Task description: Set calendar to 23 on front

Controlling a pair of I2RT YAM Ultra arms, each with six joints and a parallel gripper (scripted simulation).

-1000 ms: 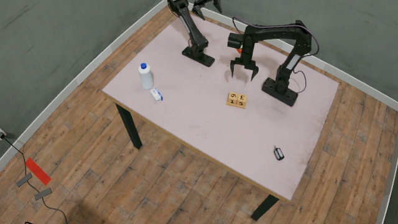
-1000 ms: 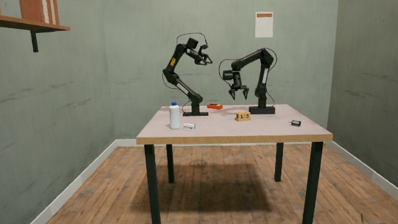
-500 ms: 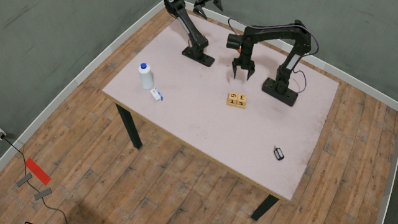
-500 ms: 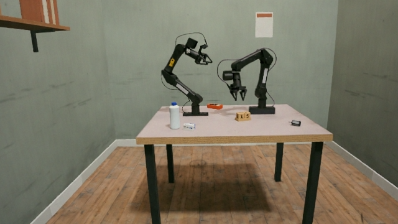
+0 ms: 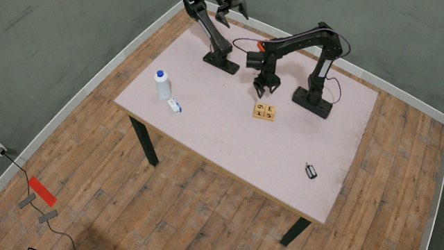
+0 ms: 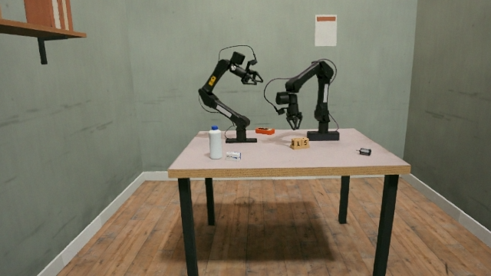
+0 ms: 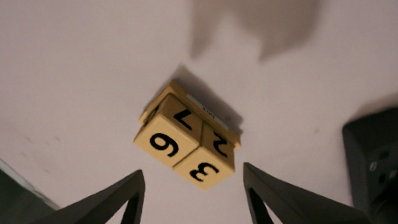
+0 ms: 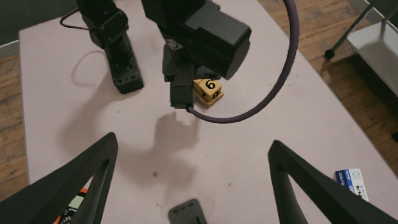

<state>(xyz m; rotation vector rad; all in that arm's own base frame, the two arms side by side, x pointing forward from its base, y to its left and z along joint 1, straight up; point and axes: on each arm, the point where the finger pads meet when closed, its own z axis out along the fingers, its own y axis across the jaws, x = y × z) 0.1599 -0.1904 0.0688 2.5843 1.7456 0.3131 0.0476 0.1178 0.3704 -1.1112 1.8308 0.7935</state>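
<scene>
the left tool (image 5: pixel 266 94) (image 6: pixel 294 128) (image 7: pixel 193 174) is partly spread, its tips apart with nothing between them, above the table (image 5: pixel 222 139) (image 6: pixel 288 161) (image 7: pixel 75 65) (image 8: pixel 240 160) near the calendar (image 5: pixel 263 119) (image 6: pixel 301 146) (image 7: pixel 172 86) (image 8: pixel 215 101). both cubes sit in its tray, 6 and 3 on top. the left arm's base (image 5: pixel 324 112) (image 6: pixel 334 137) (image 7: pixel 357 131) (image 8: pixel 132 87) is near it. the right tool (image 5: pixel 238 22) (image 6: pixel 259 82) (image 8: pixel 195 143), wide open and empty, hangs well away. farther out are an orange gadget (image 5: pixel 261 46) (image 6: pixel 265 131) (image 8: pixel 72 207), a small box (image 5: pixel 174 105) (image 6: pixel 233 156) (image 8: pixel 354 184) beside a white bottle (image 5: pixel 163 87) (image 6: pixel 215 145), and a small dark gadget (image 5: pixel 311 171) (image 6: pixel 365 152). none stands between left tool and calendar.
</scene>
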